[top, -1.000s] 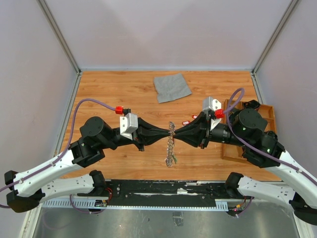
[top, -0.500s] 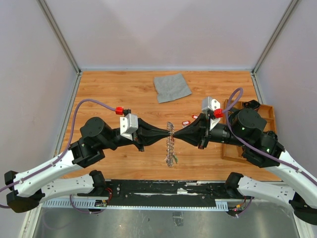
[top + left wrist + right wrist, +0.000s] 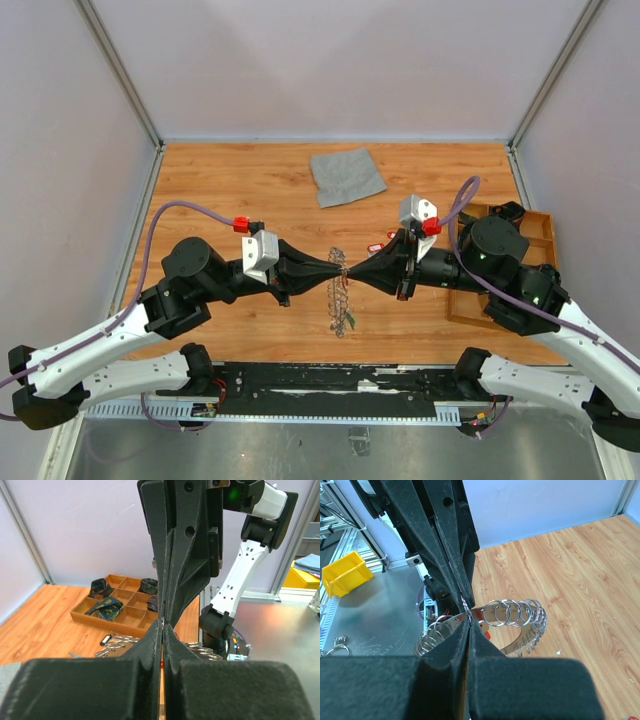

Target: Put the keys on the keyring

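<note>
– On the left side, what can you see?
– One left gripper (image 3: 338, 267). Its two fingers (image 3: 150, 647) are pressed tight together. They pinch the edge of the keyring (image 3: 342, 298).
– How many keyrings?
– Just one. It is big and silver, with lots of little metal loops all round it. It stands on its edge over the middle of the wooden table (image 3: 230, 190), between the two grippers.
– What is behind it?
– One grey cloth (image 3: 347, 176), lying flat, well apart from the ring.
– And next?
– One right gripper (image 3: 352, 270). Its two fingers (image 3: 452, 645) are squeezed together too. They meet the left ones tip to tip, right at the ring's edge. I cannot tell if they hold it.
– Where are the keys?
– The keys (image 3: 114, 642) lie on the table beside the tray. I see a black tag and a red tag. They are too small to count.
– How many trays?
– One wooden tray (image 3: 548, 222) on the right, with at least three black parts (image 3: 106, 607) in its boxes.
</note>
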You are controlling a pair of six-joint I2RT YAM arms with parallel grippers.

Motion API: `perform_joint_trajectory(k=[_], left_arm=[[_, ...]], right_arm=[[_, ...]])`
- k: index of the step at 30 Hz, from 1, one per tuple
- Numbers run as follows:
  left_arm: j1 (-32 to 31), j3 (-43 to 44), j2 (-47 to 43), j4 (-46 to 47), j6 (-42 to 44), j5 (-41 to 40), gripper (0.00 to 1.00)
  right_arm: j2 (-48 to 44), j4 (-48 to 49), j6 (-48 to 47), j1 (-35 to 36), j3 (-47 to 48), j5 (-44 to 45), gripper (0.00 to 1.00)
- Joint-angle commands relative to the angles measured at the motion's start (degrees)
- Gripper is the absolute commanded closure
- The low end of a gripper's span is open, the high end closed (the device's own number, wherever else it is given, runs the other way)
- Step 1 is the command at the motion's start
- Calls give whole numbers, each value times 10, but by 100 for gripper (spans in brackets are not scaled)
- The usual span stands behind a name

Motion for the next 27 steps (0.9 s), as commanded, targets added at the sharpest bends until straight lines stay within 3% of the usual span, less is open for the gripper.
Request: perform_joint_trajectory(k=[1, 13, 23, 25, 27], left_arm=[[-5, 5, -15, 48, 3, -5, 99], [-5, 4, -13, 52, 0, -4, 99], [-6, 6, -11, 52, -1, -4, 100], [-5, 6, -11, 54, -1, -5, 99], [-5, 6, -13, 55, -1, -5, 99]], right_arm=[[13, -34, 2, 6, 8, -3, 99], [11, -40, 0, 6, 4, 1, 88], [-11, -13, -11, 6, -2, 3, 99], [-18, -26, -26, 6, 3, 8, 95], [-25, -36, -41, 6, 7, 18, 83]])
